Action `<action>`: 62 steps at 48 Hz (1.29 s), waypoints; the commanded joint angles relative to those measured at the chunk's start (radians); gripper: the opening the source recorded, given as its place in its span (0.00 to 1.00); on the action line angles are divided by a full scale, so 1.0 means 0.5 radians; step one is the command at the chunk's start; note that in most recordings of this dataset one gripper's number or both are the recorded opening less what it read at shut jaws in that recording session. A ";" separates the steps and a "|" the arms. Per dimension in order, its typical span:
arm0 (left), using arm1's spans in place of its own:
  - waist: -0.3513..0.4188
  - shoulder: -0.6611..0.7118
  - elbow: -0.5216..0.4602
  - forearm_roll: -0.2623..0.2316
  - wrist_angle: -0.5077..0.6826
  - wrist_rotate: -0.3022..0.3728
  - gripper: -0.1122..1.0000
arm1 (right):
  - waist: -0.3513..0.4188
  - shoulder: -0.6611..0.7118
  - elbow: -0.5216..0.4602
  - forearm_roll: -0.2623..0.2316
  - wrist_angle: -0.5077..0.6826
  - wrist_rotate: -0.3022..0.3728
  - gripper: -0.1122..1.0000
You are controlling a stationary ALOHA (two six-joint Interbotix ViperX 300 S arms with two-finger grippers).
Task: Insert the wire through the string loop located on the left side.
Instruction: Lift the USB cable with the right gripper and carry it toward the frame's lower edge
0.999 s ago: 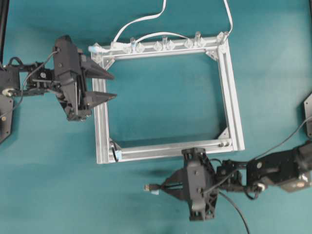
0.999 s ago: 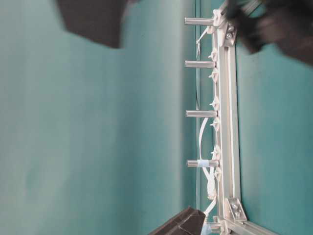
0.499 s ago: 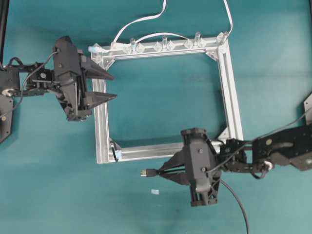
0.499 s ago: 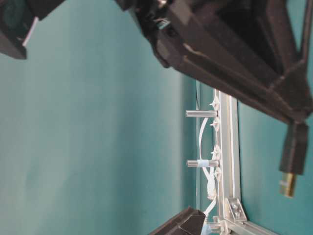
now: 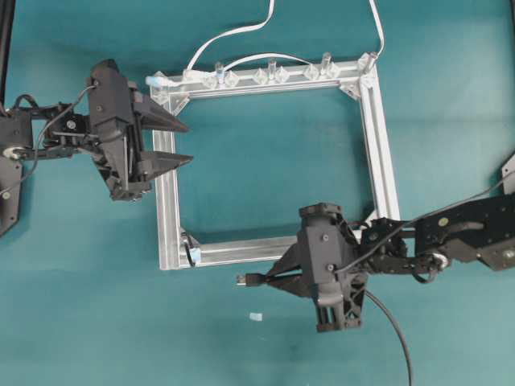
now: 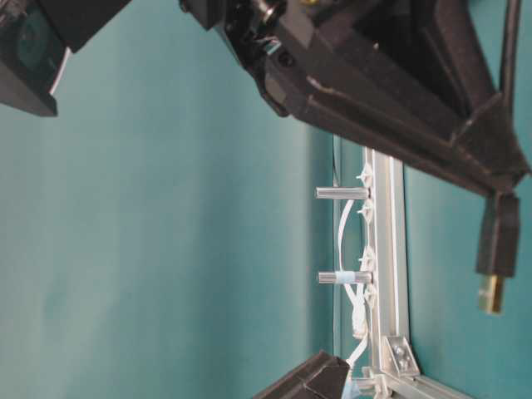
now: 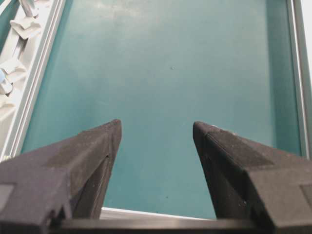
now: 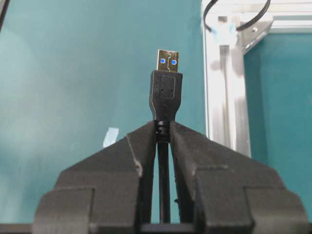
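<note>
My right gripper point(image 5: 267, 279) is shut on the wire point(image 5: 393, 338) just behind its black USB plug point(image 5: 246, 280). The plug points left, just below the silver frame's bottom rail point(image 5: 249, 248). In the right wrist view the plug point(image 8: 165, 92) sticks out past my right gripper point(image 8: 163, 127), metal tip forward. The string loop point(image 5: 191, 252) is a thin dark loop at the frame's lower-left corner bracket, up and left of the plug; in the right wrist view the loop point(image 8: 253, 21) is at the top right. My left gripper point(image 5: 188, 142) stands open over the frame's left rail, holding nothing point(image 7: 156, 124).
A white cable point(image 5: 233, 34) runs through clear clips point(image 5: 269, 74) on the frame's top rail. A small pale scrap point(image 5: 256, 317) lies on the teal table below the plug. Short metal posts point(image 6: 341, 194) stand along the frame's far rail.
My right gripper has carried the plug up the overhead view, from well below the frame to just under its bottom rail. The left arm has not moved.
</note>
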 commanded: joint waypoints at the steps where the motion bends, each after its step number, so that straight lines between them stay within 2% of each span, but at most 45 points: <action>1: -0.003 -0.031 -0.028 0.006 -0.009 0.015 0.70 | -0.025 -0.061 -0.046 -0.006 0.009 -0.003 0.23; 17: -0.006 -0.028 -0.025 0.006 -0.012 0.015 0.70 | -0.101 -0.058 -0.052 -0.006 0.101 -0.003 0.24; 29: -0.006 -0.031 -0.025 0.006 -0.009 0.015 0.70 | -0.163 -0.052 -0.052 -0.083 0.212 -0.003 0.24; 48: -0.012 -0.028 -0.025 0.006 -0.009 0.015 0.70 | -0.276 -0.028 -0.058 -0.144 0.236 -0.003 0.23; 62: -0.015 -0.028 -0.025 0.006 -0.009 0.015 0.70 | -0.279 0.058 -0.110 -0.160 0.270 -0.003 0.23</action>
